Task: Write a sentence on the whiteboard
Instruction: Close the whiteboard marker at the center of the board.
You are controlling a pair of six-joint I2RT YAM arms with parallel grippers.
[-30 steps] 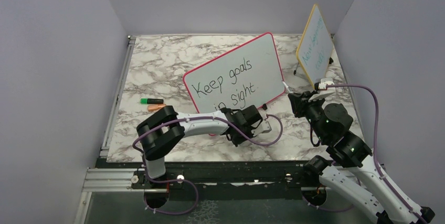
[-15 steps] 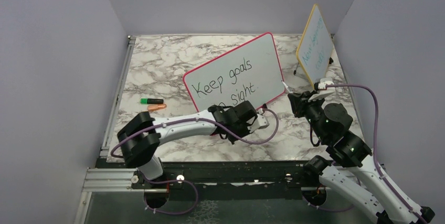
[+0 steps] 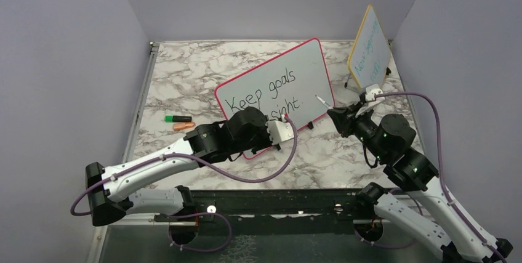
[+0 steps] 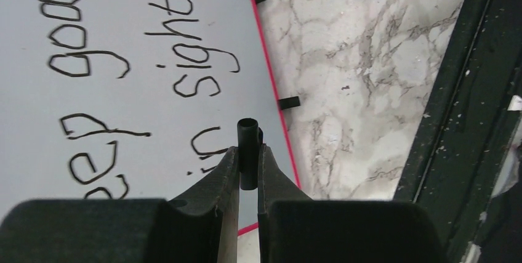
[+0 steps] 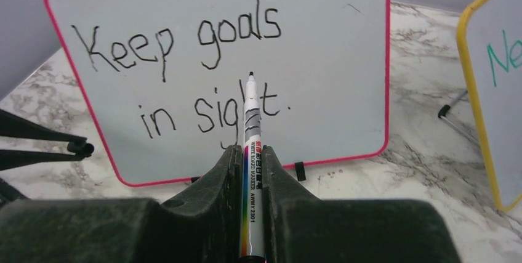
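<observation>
The whiteboard (image 3: 308,66) stands tilted on the marble table, pink-framed, with the sentence (image 3: 283,84) "Keep goals in sight." in black. My right gripper (image 3: 337,117) is shut on a white board marker (image 3: 321,100). In the right wrist view the marker (image 5: 252,109) points at the word "sight" (image 5: 212,112) of the whiteboard (image 5: 332,60); whether its tip touches does not show. My left gripper (image 3: 284,120) is in front of the board's lower edge, hiding "in". The left gripper (image 4: 248,152) is shut on a black marker cap (image 4: 247,135) over the whiteboard (image 4: 160,100).
A yellow-framed board (image 3: 369,50) with teal writing stands at the back right, close to my right arm. A green highlighter (image 3: 178,118) and an orange one (image 3: 183,126) lie left of the whiteboard. The black rail (image 4: 468,90) runs along the table's near edge.
My left arm has stretched out, its elbow swinging left and low, and lifted the cap into the air in front of the board's lower part. My right gripper has moved the marker left toward the board.
</observation>
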